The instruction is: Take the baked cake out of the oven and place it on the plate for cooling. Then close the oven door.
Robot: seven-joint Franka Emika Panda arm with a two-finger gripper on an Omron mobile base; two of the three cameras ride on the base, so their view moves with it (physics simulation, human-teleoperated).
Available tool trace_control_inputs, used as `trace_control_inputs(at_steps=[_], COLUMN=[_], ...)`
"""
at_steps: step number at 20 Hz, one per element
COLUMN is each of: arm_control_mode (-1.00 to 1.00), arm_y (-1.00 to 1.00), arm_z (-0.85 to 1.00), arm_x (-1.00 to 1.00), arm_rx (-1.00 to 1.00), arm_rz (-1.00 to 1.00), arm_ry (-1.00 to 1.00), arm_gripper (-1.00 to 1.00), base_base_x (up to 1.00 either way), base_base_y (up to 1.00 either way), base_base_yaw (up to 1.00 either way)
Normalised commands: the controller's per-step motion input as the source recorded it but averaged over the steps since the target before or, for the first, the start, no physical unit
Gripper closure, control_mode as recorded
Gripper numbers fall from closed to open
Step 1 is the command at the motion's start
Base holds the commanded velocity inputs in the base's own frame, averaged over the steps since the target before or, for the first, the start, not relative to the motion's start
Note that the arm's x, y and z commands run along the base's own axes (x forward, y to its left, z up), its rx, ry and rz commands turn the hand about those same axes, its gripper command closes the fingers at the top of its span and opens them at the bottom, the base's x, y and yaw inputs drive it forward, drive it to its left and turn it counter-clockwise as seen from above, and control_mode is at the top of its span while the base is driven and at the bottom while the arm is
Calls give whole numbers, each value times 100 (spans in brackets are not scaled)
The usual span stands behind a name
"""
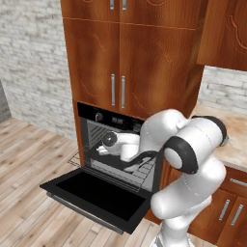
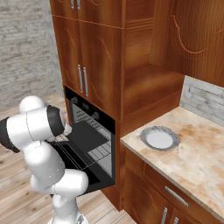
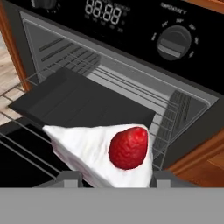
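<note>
You are looking at a home kitchen. A black built-in oven [image 1: 116,144] sits in a tall wood surround, its oven door [image 1: 96,195] dropped open, with knobs and a digital display above wire racks. Brown cabinet doors [image 1: 116,72] with silver handles rise overhead. A marbled counter [image 2: 192,157] carries a plate [image 2: 159,138], backed by pale brick wall [image 1: 29,62] and plank floor [image 1: 24,193].

a tall run of reddish-brown wooden cabinets [image 1: 120,62] with carved panel doors and slim silver bar handles fills the far side. a pale grey brick wall [image 1: 29,62] stands to the left, and more of it shows above the counter on the right. the floor [image 1: 29,193] is light wooden planks. a mottled beige stone counter [image 2: 197,162] tops lower wooden cupboards [image 2: 153,197] with silver handles.
</note>
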Motion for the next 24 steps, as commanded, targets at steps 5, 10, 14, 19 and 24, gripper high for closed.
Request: trace_control_inputs(at_steps=[5,10,14,19,24], arm_control_mode=[-100,-100,-100,-100,-100], arm_y=[-7,-5,-4,-3,-8], arm_z=[50,49,49,50,51], arm_x=[-30,-32,-33,-33,-31], arm_rx=[6,9,6,1,0], arm_rz=[0,0,0,0,0], arm_ry=[2,4,2,0,2], arm_gripper=[100,100,100,100,100], base_base_x=[0,0,0,0,0], base_base_y=[0,0,0,0,0], base_base_yaw=[0,0,0,0,0])
